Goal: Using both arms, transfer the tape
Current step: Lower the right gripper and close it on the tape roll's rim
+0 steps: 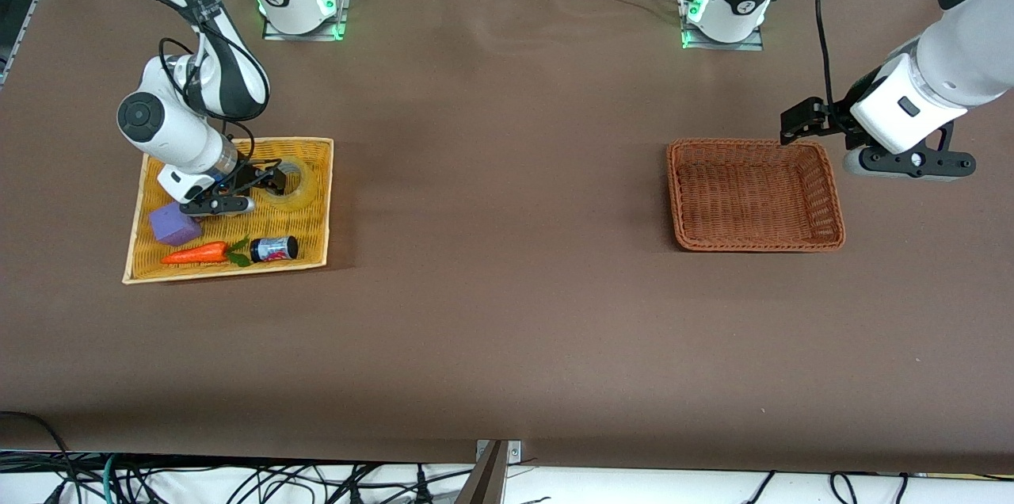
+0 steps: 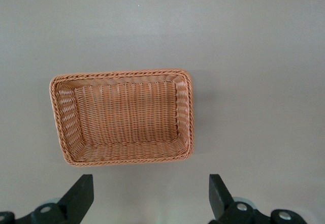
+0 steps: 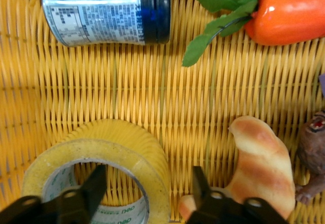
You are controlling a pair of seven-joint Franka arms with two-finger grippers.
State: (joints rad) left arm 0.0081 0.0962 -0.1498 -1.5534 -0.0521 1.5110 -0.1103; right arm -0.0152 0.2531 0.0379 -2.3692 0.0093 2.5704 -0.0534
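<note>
The tape (image 1: 295, 183) lies flat in the yellow tray (image 1: 317, 207) at the right arm's end of the table, and the right gripper (image 3: 147, 191) is down on it with its fingers apart, one inside the core and one outside the rim. With it in the tray lie a jar (image 1: 274, 249), a carrot (image 1: 196, 253) and a purple block (image 1: 173, 224); only the right wrist view shows a croissant (image 3: 261, 163) beside the roll. The left gripper (image 2: 151, 196) hangs spread open by the brown basket (image 1: 824, 171), which holds nothing.

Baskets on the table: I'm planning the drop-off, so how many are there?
2. A yellow tray basket toward the right arm's end holds the tape, with the right gripper straddling its wall. An empty brown basket sits toward the left arm's end, beside the left gripper.
</note>
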